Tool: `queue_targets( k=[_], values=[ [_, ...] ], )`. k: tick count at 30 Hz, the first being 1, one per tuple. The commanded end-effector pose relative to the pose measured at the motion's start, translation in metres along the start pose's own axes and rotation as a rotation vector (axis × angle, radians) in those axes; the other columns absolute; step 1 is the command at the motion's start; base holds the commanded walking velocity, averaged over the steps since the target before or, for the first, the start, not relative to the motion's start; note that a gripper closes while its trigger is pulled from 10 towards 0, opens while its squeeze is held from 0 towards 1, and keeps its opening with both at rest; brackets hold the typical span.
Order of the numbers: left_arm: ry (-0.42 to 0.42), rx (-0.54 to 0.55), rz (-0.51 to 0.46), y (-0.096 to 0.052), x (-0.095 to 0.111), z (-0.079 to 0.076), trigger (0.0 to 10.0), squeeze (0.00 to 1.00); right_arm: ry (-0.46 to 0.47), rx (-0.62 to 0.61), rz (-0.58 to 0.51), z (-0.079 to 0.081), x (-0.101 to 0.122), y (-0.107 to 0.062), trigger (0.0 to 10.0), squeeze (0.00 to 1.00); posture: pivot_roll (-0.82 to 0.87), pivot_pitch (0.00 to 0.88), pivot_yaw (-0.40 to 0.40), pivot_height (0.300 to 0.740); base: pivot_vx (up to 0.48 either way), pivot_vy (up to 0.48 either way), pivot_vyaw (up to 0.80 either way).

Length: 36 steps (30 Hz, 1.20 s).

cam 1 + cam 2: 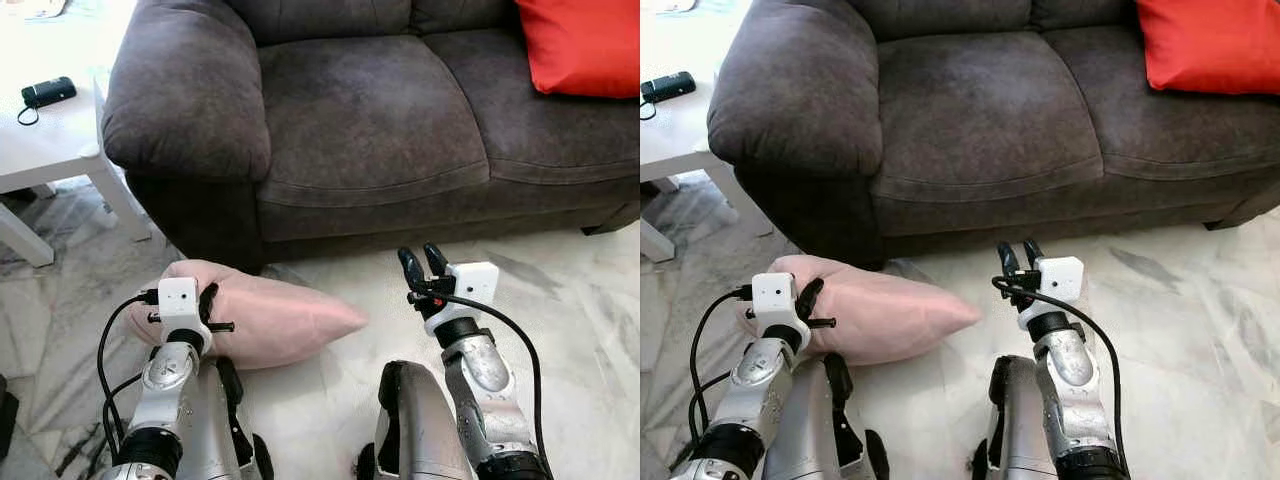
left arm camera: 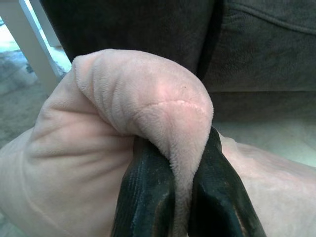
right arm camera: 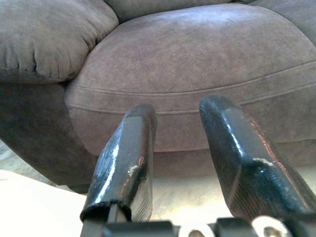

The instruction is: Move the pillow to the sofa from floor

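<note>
1. Left tool (image 2: 182, 197) is clamped on the pink pillow (image 1: 270, 315): in the left wrist view its two black fingers (image 2: 143, 197) pinch a fold of the plush fabric between them, with a rounded bulge of pillow rising just past the tips.
2. That grip sits at the pillow's end nearest the left arm, and the rest of the pillow stretches above the floor toward the robot's right, tapering to a pointed corner.
3. Right tool (image 1: 423, 266) is released and holds nothing; the right wrist view shows its fingers (image 3: 123, 163) parted with a clear gap, pointing at the sofa's front.
4. The right tool hovers above the marble floor (image 1: 560, 300), near the pillow's pointed corner but apart from it.
5. The pillow hangs above the floor just in front of the dark grey sofa (image 1: 370, 120), by the base of its big padded armrest.
6. Up on the sofa, a red cushion (image 1: 585, 45) leans in the far corner on the robot's right.
7. On the left, a white table (image 1: 50, 140) stands beside the armrest, carrying a small black device (image 1: 48, 92) with a cord.
</note>
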<state>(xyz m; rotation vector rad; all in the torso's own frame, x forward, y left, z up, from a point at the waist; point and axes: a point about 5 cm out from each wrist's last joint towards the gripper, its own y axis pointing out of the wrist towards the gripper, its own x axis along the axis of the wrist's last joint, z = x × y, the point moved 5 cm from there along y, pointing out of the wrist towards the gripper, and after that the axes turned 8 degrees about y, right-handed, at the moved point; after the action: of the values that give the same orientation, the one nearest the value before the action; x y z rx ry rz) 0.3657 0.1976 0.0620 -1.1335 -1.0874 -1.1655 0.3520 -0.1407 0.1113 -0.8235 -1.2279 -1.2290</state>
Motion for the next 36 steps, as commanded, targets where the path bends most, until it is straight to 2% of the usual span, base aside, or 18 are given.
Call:
queue_targets(
  k=[1,4,9,19,36],
  values=[
    [0.014,0.005,-0.088,0.0047,0.0211,0.0036,10.0,0.00,0.013,-0.020,-0.008,-0.0037,0.0000,-0.0001,10.0,0.00,0.03,0.094,0.010,0.500,0.000,0.000,0.00],
    [0.017,0.004,-0.090,0.0052,0.0220,0.0040,10.0,0.00,0.015,-0.025,-0.013,-0.0042,0.0003,0.0000,10.0,0.00,0.03,0.093,0.011,0.504,0.000,0.000,0.00],
    [0.019,0.004,-0.093,0.0055,0.0229,0.0051,10.0,0.00,0.016,-0.026,-0.023,-0.0036,0.0006,0.0010,10.0,0.00,0.04,0.096,0.014,0.543,0.000,0.000,0.00],
    [0.014,0.005,-0.086,0.0050,0.0209,0.0045,10.0,0.00,0.019,-0.018,-0.019,-0.0014,-0.0013,0.0003,10.0,0.00,0.04,0.106,0.015,0.588,0.000,0.000,0.00],
    [0.016,0.010,-0.081,0.0045,0.0194,0.0064,10.0,0.00,0.025,-0.014,-0.017,0.0007,-0.0031,0.0002,10.0,0.00,0.04,0.114,0.016,0.690,0.000,0.000,0.00]
  ],
)
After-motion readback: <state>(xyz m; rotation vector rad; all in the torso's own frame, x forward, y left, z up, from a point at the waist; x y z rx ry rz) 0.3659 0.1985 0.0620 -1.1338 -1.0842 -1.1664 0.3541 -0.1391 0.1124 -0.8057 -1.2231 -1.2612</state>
